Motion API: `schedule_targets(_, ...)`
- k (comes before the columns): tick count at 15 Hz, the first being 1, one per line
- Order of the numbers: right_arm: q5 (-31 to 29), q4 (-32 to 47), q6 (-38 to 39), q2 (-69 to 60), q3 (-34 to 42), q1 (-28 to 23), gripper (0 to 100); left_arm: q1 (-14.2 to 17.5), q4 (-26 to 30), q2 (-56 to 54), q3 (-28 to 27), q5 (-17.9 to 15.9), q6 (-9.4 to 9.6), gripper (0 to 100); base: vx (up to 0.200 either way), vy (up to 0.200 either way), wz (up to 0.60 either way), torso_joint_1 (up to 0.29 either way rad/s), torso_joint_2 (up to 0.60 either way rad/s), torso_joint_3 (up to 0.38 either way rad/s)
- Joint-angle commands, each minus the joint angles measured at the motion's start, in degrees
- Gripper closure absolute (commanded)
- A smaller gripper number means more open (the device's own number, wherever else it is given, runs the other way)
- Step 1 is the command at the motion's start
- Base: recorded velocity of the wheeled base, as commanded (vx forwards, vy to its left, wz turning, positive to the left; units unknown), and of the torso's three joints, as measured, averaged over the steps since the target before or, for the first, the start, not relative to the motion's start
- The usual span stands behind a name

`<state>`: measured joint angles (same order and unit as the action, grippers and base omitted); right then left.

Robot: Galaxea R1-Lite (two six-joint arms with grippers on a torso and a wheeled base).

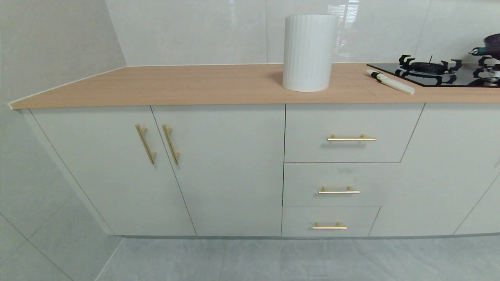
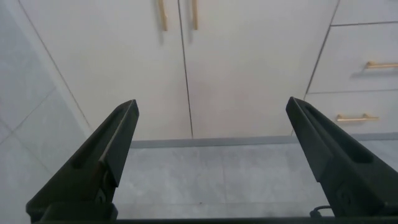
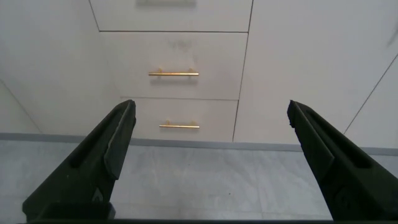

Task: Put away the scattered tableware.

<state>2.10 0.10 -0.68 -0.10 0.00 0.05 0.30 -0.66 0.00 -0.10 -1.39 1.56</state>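
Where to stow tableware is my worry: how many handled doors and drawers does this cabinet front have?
Doors: 2
Drawers: 3
Total: 5, each with one gold handle.

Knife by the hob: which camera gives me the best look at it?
Head view: the knife lies in full on the counter beside the hob. The wrist views face the cabinet fronts and floor, below counter level.
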Motion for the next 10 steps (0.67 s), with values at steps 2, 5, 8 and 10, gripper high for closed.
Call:
schedule_targets(2,0.01,-0.01,-0.02,0.1,0.0,0.04,0,0.05,-0.04,0.0,0.01,-0.02,0.02,0,0.2,0.0,0.0,0.002,0.0,0.005)
schedule_targets(5,0.01,-0.01,-0.02,0.1,0.0,0.04,0,0.05,-0.04,0.09,0.01,-0.02,0.02,0,0.2,0.0,0.0,0.001,0.0,0.002)
schedule_targets(8,0.01,-0.01,-0.02,0.1,0.0,0.04,0,0.05,-0.04,0.0,0.01,-0.02,0.02,0,0.2,0.0,0.0,0.004,0.0,0.002)
schedule_targets(10,0.01,-0.01,-0.02,0.1,0.0,0.04,0,0.05,-0.04,0.09,0.01,-0.02,0.02,0,0.2,0.0,0.0,0.0,0.0,0.002)
